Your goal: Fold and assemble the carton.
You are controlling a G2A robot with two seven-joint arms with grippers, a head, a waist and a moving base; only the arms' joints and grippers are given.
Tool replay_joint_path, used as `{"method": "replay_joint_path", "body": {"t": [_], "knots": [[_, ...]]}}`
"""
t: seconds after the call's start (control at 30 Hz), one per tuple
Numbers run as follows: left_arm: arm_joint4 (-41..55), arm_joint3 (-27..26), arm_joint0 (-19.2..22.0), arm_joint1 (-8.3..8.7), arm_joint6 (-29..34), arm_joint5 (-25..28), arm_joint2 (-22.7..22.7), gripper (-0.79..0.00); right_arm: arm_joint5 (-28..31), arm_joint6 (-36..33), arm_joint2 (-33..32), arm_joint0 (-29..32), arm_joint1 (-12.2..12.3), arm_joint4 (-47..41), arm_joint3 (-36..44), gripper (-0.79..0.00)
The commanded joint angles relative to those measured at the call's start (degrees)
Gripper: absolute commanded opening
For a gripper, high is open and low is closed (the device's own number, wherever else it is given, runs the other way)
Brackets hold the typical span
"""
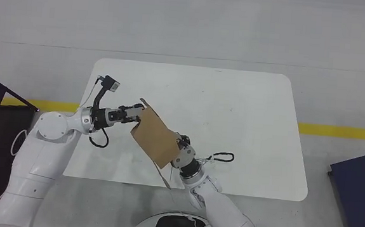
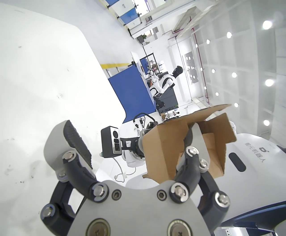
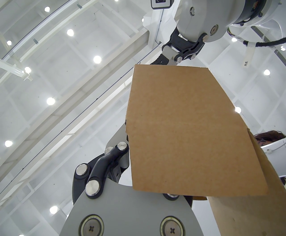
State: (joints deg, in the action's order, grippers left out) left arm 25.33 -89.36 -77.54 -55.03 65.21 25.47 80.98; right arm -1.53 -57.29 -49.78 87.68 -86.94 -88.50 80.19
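Brown corrugated board is what both arms share. From the top, the carton (image 1: pixel 156 137) hangs tilted above the white table (image 1: pixel 246 111), half-formed, with the left gripper (image 1: pixel 136 114) at its left-hand edge and the right gripper (image 1: pixel 179 154) at the edge nearest the robot. We judge it is kept aloft so its flaps can swing freely.

In the left wrist view the left gripper is spread wide. One finger (image 2: pixel 194 143) sits inside the carton's open end against a wall (bracing it, we think), while the other (image 2: pixel 73 143) stands apart in free air.

In the right wrist view the carton (image 3: pixel 190 134) covers most of the right gripper. Its one visible finger (image 3: pixel 119 156) lies tight by the board's edge, so we take it as pinched onto the carton.
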Motion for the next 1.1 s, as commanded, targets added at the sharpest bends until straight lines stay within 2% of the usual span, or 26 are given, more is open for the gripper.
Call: {"method": "replay_joint_path", "body": {"t": [0.0, 0.17, 0.6, 1.07], "knots": [[0.05, -0.33, -0.26, 0.12, -0.12, 0.20, 0.70, 0.000, -0.12, -0.34, -0.12, 0.00, -0.03, -0.13, -0.03, -0.785], [0.85, -2.19, -0.84, 0.32, -0.67, 0.98, 2.24, 0.000, -0.26, -0.80, -0.39, -0.12, -0.12, -0.34, -0.29, -0.785], [-0.92, -13.03, -2.02, 0.71, -1.71, 2.18, 4.46, 0.000, -0.26, -1.55, -1.36, 0.34, -0.17, -0.23, -1.29, -0.785], [-14.08, -12.11, -0.97, 0.67, -5.31, 1.31, 0.82, 0.000, -0.30, -2.18, -1.93, 1.32, -0.20, -0.08, -1.06, -0.785]]}}
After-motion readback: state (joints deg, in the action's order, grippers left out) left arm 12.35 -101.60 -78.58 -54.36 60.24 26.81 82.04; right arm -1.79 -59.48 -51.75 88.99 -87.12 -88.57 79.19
